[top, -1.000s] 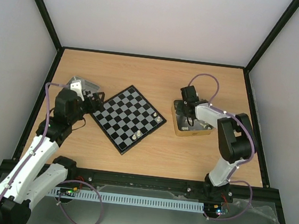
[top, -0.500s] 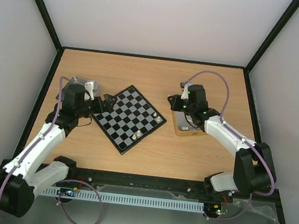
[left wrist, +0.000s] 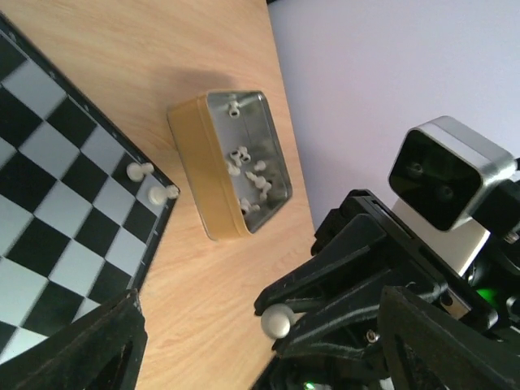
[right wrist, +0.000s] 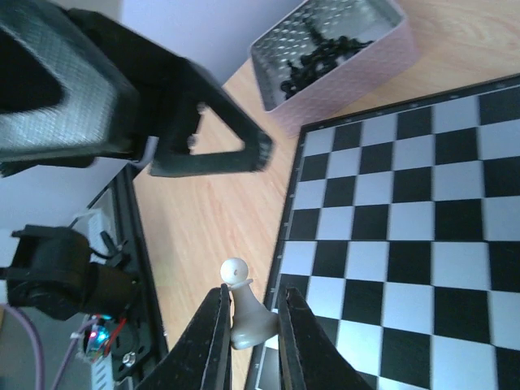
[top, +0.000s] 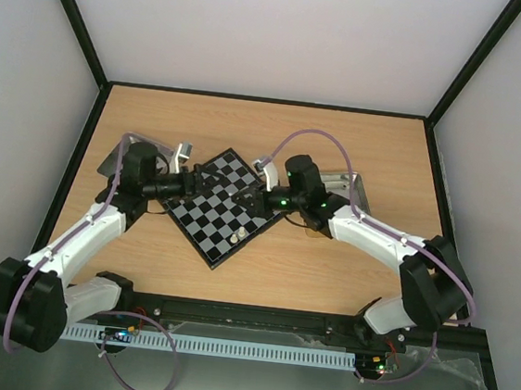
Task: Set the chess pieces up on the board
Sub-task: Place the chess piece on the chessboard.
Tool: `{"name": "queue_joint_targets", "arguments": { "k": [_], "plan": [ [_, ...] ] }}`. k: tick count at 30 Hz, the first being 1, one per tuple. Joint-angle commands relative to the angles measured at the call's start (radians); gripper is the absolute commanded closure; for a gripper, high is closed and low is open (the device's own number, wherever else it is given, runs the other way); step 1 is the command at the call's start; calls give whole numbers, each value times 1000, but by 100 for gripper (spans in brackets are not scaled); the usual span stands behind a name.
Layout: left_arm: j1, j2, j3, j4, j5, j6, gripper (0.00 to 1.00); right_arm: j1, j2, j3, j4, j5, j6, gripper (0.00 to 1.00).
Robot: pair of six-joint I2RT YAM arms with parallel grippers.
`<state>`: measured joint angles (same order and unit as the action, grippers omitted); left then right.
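Nearest, our right end effector [right wrist: 252,307] is clamped low on one cream pawn [right wrist: 241,313], which hangs over the middle of the board [right wrist: 406,244]. We judge it light, hard and slick, so a pinch at the waist suits best. The left end effector [top: 201,180] gapes empty above the board. Further on we count two pieces [top: 238,235] on its near side, two pawns [left wrist: 142,170] at its rim, and two tins: a gold tin [left wrist: 191,166] and a far tin [right wrist: 357,77].

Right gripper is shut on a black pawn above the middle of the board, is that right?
No, the pawn is white, not black; the right wrist view shows it clearly. The right gripper is indeed shut on it above the middle of the board.
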<state>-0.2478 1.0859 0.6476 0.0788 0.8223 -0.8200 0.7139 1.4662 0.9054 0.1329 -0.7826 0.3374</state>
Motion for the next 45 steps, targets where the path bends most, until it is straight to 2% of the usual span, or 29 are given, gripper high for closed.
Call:
{"name": "queue_joint_targets", "arguments": {
  "k": [1, 6, 10, 20, 26, 30, 32, 34, 36, 41, 45],
  "plan": [
    [-12, 14, -25, 80, 122, -91, 30, 24, 34, 52, 64, -68, -17, 90],
    [-22, 45, -40, 111, 153, -109, 53, 33, 45, 57, 91, -70, -1, 90],
    [-36, 73, -58, 152, 172, -139, 58, 34, 52, 60, 107, -71, 12, 90],
    [-42, 93, -76, 206, 186, -180, 86, 35, 68, 60, 120, -57, 27, 90],
    [-43, 87, -91, 238, 192, -207, 96, 39, 75, 60, 128, -36, 36, 89],
    [-44, 79, -80, 191, 153, -162, 98, 39, 68, 58, 127, -3, 44, 77],
    [-43, 76, -58, 110, 100, -100, 98, 39, 59, 57, 104, 29, 36, 69],
    [-43, 73, -24, -27, 13, -12, 98, 39, 44, 63, 50, 125, 28, 57],
    [-44, 68, 10, -144, -102, 71, 98, 39, 30, 60, 1, 219, 22, 50],
    [-78, 77, 94, -373, -417, 219, 98, 39, -23, 29, -64, 459, 46, 45],
    [-163, 103, 128, -454, -589, 267, 98, 39, -64, 16, -108, 749, 100, 45]
  ]
}}
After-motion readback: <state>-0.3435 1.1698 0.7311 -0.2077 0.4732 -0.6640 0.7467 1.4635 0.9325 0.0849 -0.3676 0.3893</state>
